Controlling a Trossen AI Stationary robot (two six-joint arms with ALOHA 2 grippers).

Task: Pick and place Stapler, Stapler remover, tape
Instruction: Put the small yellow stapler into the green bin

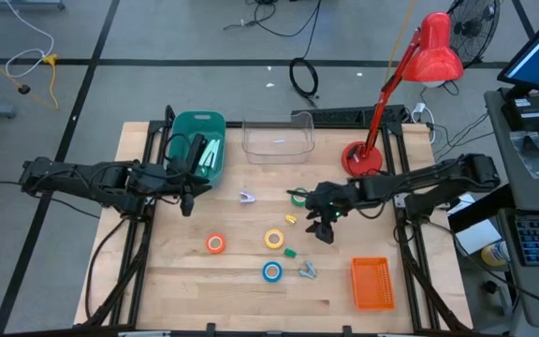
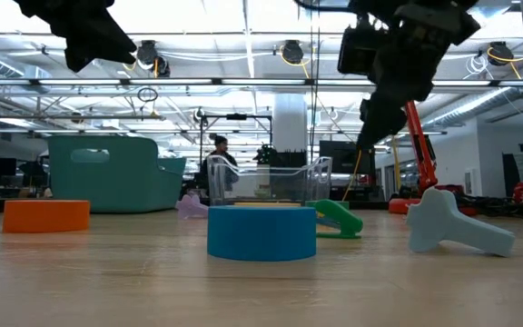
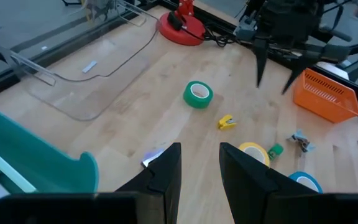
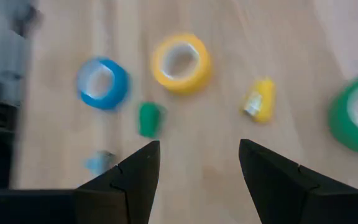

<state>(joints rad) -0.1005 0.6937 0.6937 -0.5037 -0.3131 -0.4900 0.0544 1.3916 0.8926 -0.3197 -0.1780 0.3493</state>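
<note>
Four tape rolls lie flat on the wooden table: orange point(image 1: 215, 243), yellow point(image 1: 274, 240), blue point(image 1: 271, 271) and green point(image 1: 298, 197). Among them lie a small yellow stapler point(image 1: 290, 219), a small green one point(image 1: 289, 252), a pale blue stapler remover point(image 1: 307, 271) and a lavender piece point(image 1: 247, 197). My right gripper point(image 4: 199, 146) hangs open above the table between the green roll point(image 4: 356, 121) and the yellow roll point(image 4: 181, 62), touching nothing. My left gripper point(image 3: 199, 146) stands open in the air beside the teal bin point(image 1: 199, 145), its fingers empty.
A clear container point(image 1: 277, 139) stands at the far edge beside the teal bin. A red desk lamp point(image 1: 363, 157) stands at the far right. An orange basket point(image 1: 372, 283) sits near the front right corner. Bare wood shows along the near left of the table.
</note>
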